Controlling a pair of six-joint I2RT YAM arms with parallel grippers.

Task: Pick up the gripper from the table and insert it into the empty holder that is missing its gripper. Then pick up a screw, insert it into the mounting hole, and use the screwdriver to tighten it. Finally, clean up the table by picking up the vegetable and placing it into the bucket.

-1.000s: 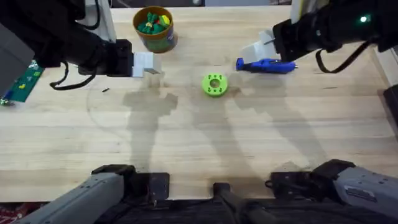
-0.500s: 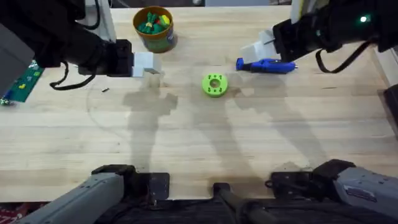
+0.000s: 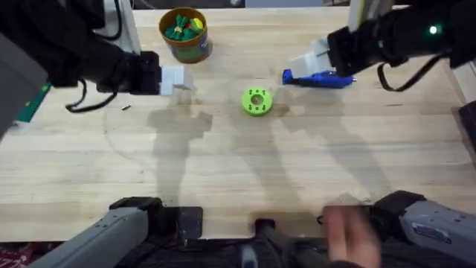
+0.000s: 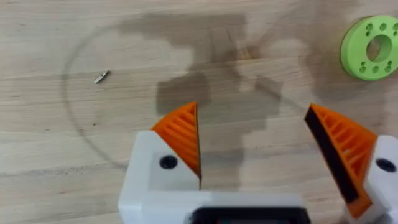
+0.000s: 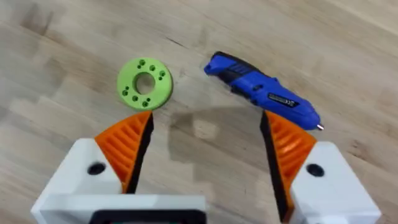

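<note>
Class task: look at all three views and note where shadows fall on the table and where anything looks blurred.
Overhead: soft grey arm shadows spread over the table beside the green ring; a hand at the near edge is smeared by motion. Left wrist: blocky gripper shadow above the orange pads. Right wrist: faint shadow beside the blue screwdriver.

We saw a lime-green ring (image 3: 257,101) with small holes around its centre lying flat near the middle of the light wooden tabletop (image 3: 238,171), somewhat toward the far edge. A green circuit board (image 3: 30,104) lay at the tabletop's left edge, partly hidden. A faint circular mark (image 4: 93,118) showed on the wood.
</note>
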